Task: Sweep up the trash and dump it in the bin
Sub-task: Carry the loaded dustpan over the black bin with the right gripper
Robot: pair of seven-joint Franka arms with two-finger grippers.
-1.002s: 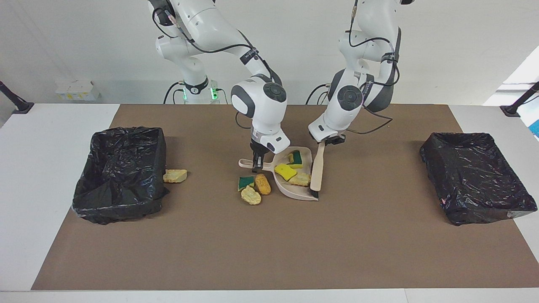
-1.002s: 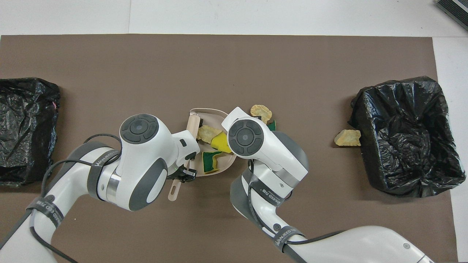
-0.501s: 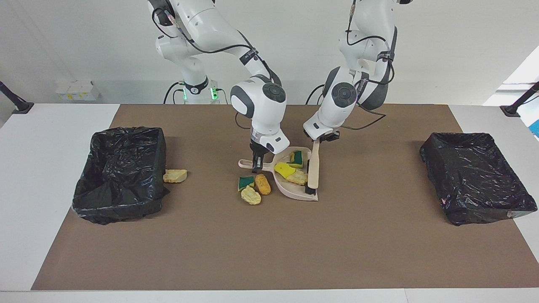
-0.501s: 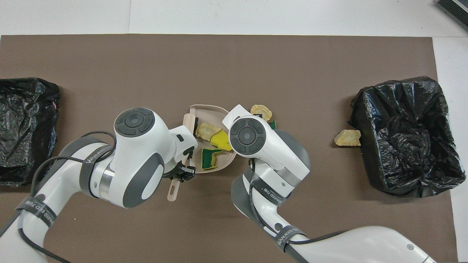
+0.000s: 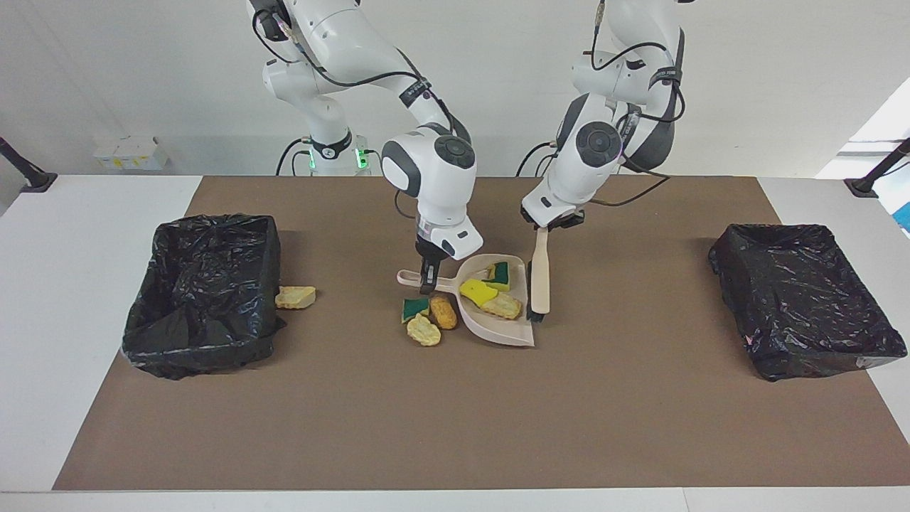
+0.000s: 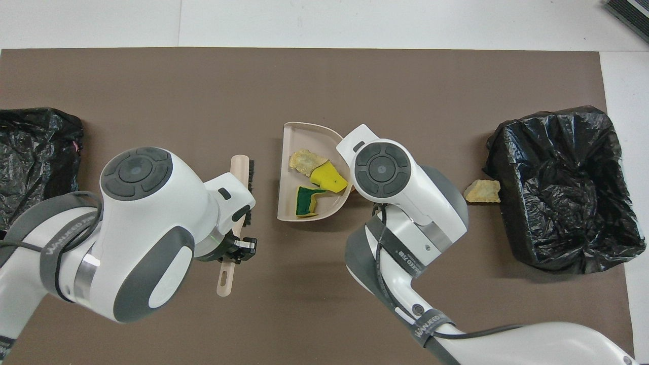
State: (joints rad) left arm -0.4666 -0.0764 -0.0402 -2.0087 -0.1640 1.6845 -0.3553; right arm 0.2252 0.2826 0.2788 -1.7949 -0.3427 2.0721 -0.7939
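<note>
Facing view: right tool [image 5: 426, 279], centre frame, is clamped on the handle of the beige dustpan [image 5: 513, 333], which looks lifted slightly clear of the brown worktop [image 5: 455, 412], shadow beneath it. Three or four pieces of trash [image 5: 490, 293] lie in the pan: bright yellow, yellow-and-green, pale tan. Three more chunks [image 5: 429, 319] sit on the worktop just beside the pan's handle side, lower in frame than the tool. One tan chunk [image 5: 295, 296] lies against the black-lined bin [image 5: 202, 291] at frame left. Left tool [image 5: 553, 223], right of centre, grips the top of the brush [image 5: 540, 274]; brush hangs near-vertical, bristles beside the pan's edge. Contact with the pan: cannot tell. Second black-lined bin [image 5: 803, 299] at frame right.

Overhead view: dustpan [image 6: 291, 142] at centre with its trash [image 6: 317, 177]; right arm's wrist hides the handle and its tool. Brush [image 6: 238, 203] left of the pan, apart from it, held in the closed left tool [image 6: 234, 249]. Tan chunk [image 6: 481, 191] touches the bin [image 6: 563, 187] at right; other bin [image 6: 30, 167] at left edge.
</note>
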